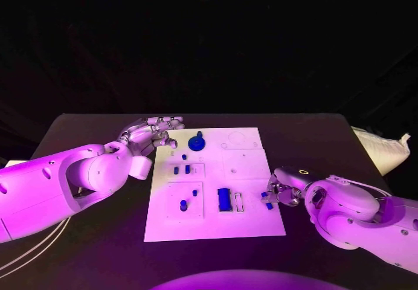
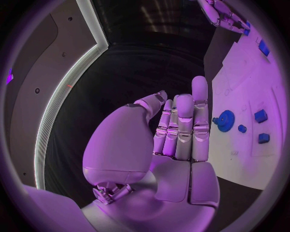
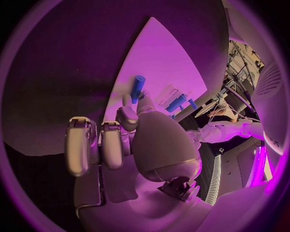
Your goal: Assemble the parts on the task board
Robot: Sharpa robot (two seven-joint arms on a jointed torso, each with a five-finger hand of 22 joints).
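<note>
The white task board lies in the middle of the black table. A blue gear stands near its far edge, and small blue pieces sit on its left half. A longer blue block lies near the middle. My right hand is at the board's right edge and pinches a small blue peg between thumb and finger. My left hand hovers beside the board's far left corner, holding nothing, with its fingers stretched out. The gear is just beyond them.
A pale bag lies at the table's right far edge. Bare black table surrounds the board on all sides. In the left wrist view my right hand appears far across the board.
</note>
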